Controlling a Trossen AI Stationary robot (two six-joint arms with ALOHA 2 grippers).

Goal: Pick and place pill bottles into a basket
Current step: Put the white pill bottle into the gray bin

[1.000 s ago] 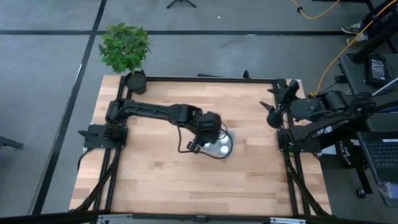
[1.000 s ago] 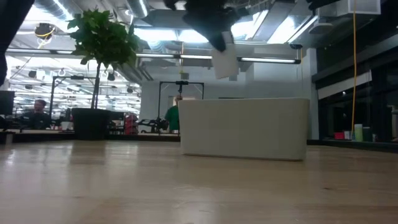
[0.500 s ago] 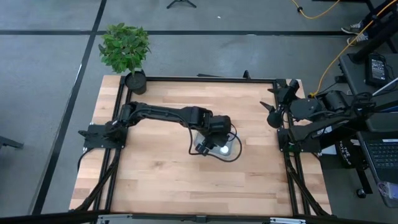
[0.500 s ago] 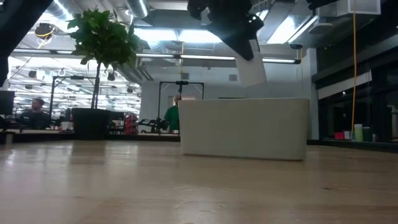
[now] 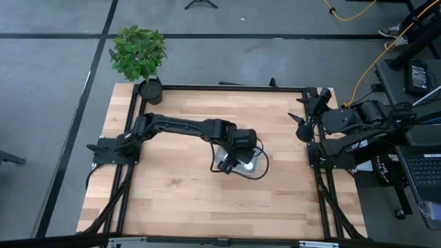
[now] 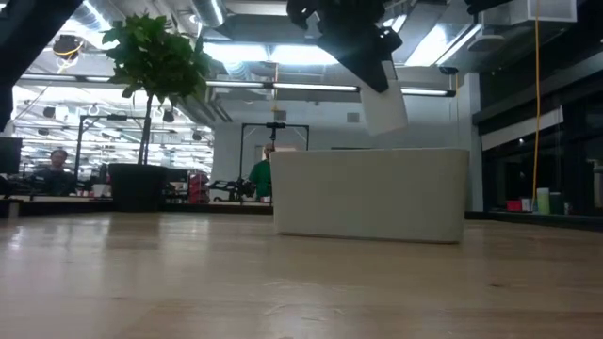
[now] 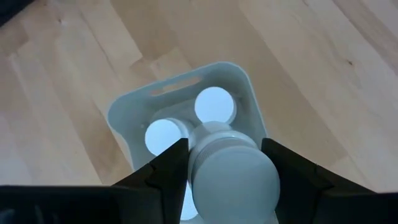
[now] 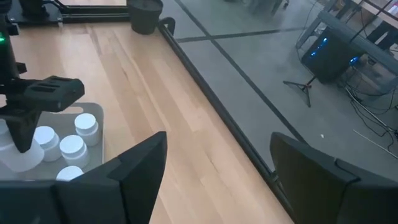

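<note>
Your left gripper (image 7: 225, 167) is pinching a pill bottle (image 7: 233, 174) right above the basket (image 7: 122, 109), w/ other bottles (image 7: 215, 104) already inside. Right gripper (image 8: 214, 171) waits well apart from the basket, fingers spread, holding nothing.

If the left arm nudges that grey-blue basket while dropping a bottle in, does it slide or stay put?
Probably slides: the basket looks like thin plastic with low walls on smooth wood, so likely light. The bottles already inside add a little weight. Tipping seems unlikely, as it is wide and shallow. The left pincer, shut on a bottle, hangs directly above.
</note>
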